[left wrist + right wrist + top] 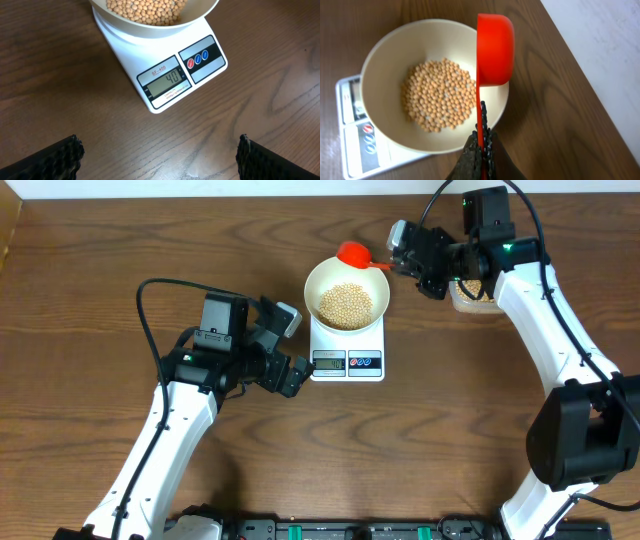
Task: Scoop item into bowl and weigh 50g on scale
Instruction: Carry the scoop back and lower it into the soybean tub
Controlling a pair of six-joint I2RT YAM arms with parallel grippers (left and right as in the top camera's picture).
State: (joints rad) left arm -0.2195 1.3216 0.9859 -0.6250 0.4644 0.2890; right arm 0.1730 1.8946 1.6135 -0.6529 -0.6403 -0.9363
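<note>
The white bowl (346, 287) stands on the white scale (348, 361) and holds a heap of pale tan beans (345, 304). In the right wrist view the beans (438, 95) lie in the bowl (385, 60), and a red scoop (495, 47) is turned on its side over the bowl's far rim. My right gripper (482, 142) is shut on the scoop's thin handle. In the overhead view the scoop (355, 254) sits at the bowl's back edge. My left gripper (159, 155) is open over bare wood just left of the scale (170, 75), whose display reads 40.
A clear tub of beans (470, 293) stands at the back right, partly hidden by my right arm. The table's far edge (580, 60) runs close behind the bowl in the right wrist view.
</note>
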